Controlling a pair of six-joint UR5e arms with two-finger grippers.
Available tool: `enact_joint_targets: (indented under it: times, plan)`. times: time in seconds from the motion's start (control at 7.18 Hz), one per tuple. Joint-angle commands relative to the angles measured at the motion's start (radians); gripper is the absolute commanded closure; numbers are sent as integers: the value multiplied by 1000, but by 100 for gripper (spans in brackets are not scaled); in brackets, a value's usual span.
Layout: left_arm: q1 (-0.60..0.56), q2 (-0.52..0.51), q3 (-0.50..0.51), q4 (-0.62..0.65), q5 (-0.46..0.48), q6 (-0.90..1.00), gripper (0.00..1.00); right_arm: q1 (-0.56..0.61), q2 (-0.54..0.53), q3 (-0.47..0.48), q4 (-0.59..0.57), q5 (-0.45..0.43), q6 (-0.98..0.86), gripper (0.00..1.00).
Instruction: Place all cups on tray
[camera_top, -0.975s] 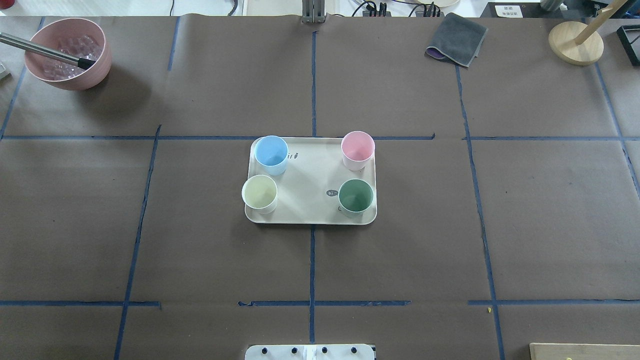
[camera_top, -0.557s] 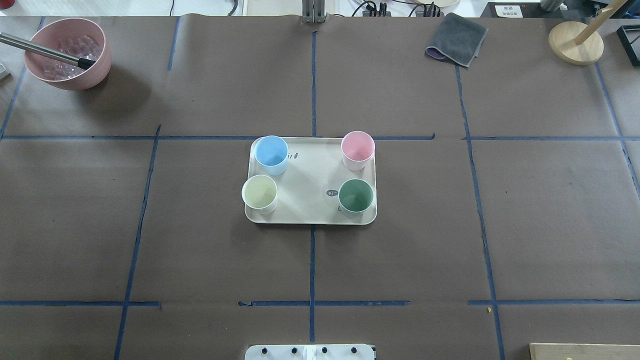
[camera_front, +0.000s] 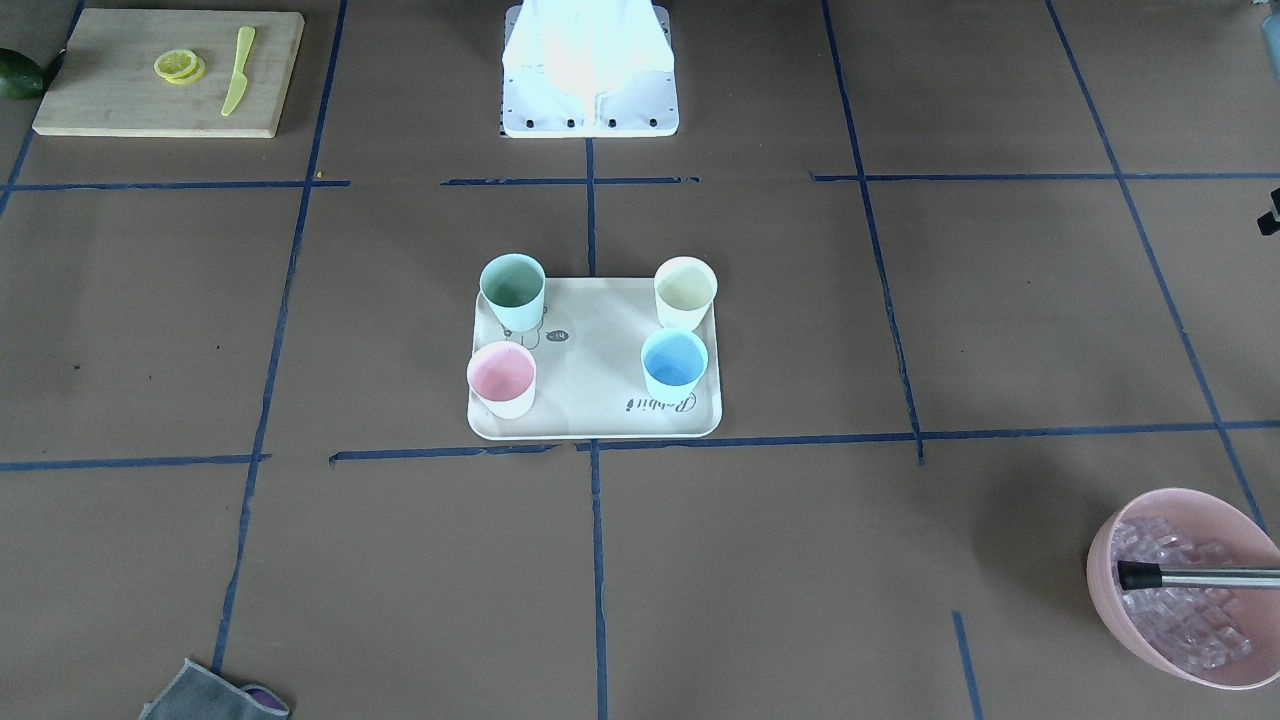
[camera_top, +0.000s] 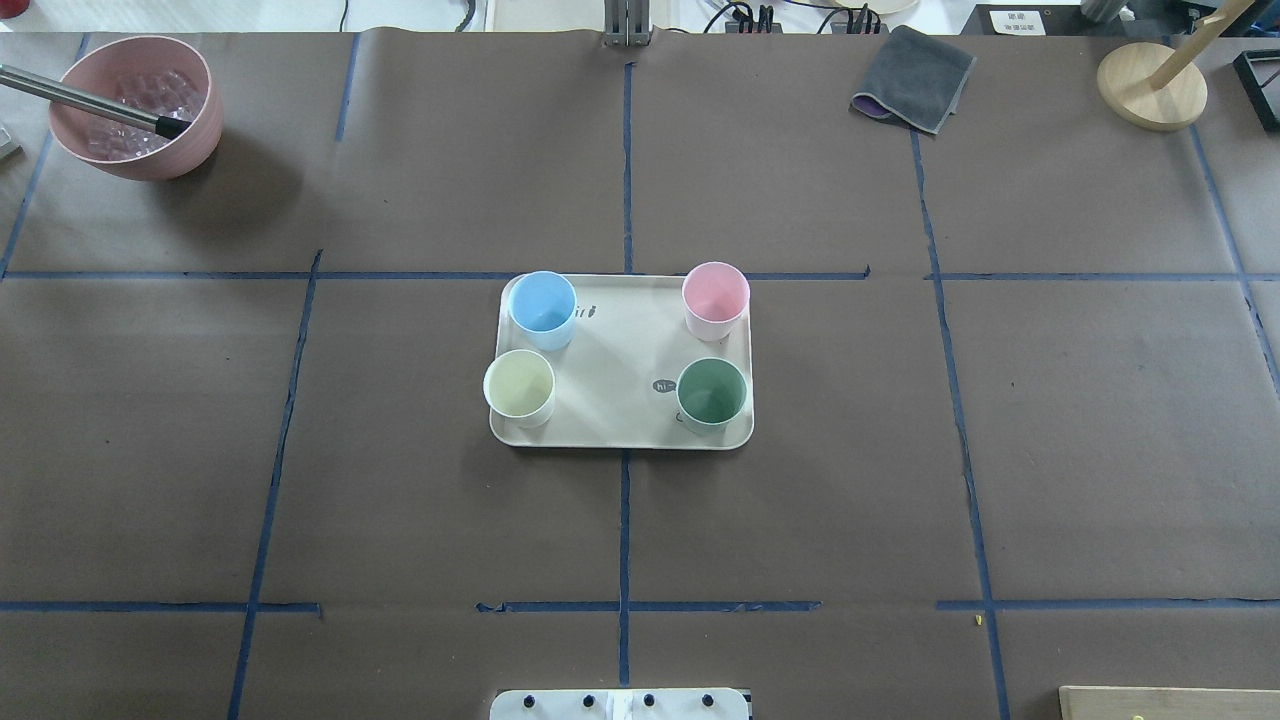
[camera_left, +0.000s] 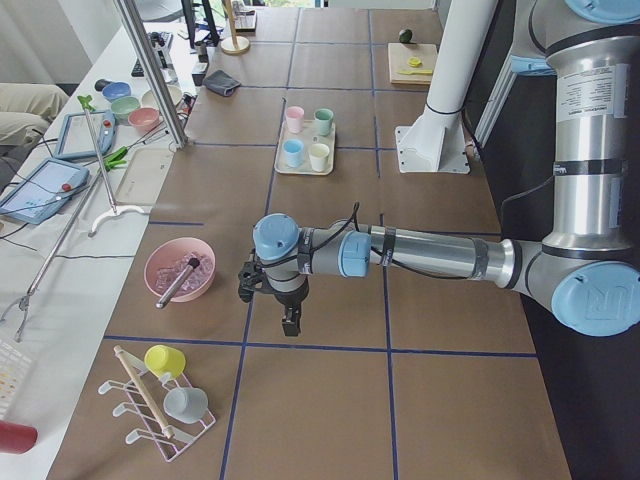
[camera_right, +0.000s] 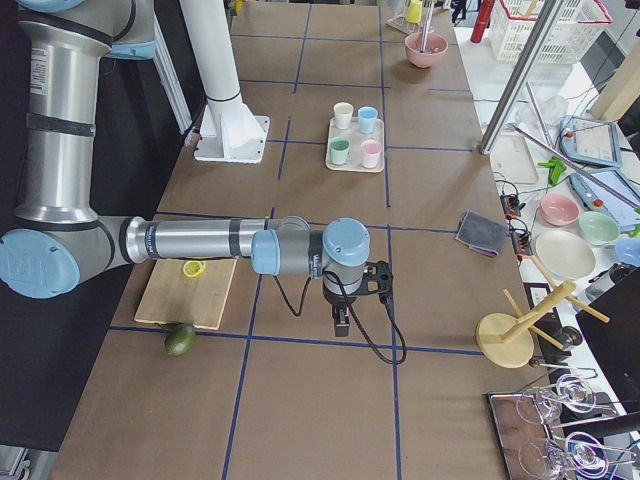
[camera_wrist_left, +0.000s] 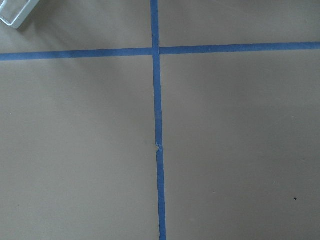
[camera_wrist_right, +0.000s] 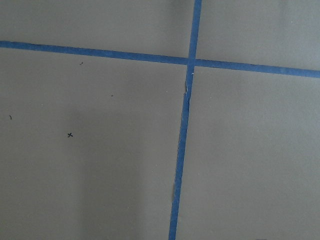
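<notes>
All four cups (camera_top: 543, 308) stand upright on the tray (camera_top: 620, 345), well away from my left gripper (camera_left: 290, 324) and right gripper (camera_right: 342, 321). Both are open. I judge it done; best not to nudge anything.

The left arm (camera_left: 430, 255) and right arm (camera_right: 190, 240) are silver-grey tubes with pale blue joint caps (camera_left: 275, 237). A black cable (camera_right: 375, 335) loops near each wrist. The pedestal (camera_front: 588, 70) is white, with dark bolts.
</notes>
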Motion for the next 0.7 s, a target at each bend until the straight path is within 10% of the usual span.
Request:
enact_joint_targets:
  times: [0.0,0.56]
  plan:
    - [-3,-5,4,-2,3,-1,0,0,-1,-1,0,0,-1,0]
    - [1,-6,4,-9,1,-2,0,-3,-1,-1,1,0,1,0]
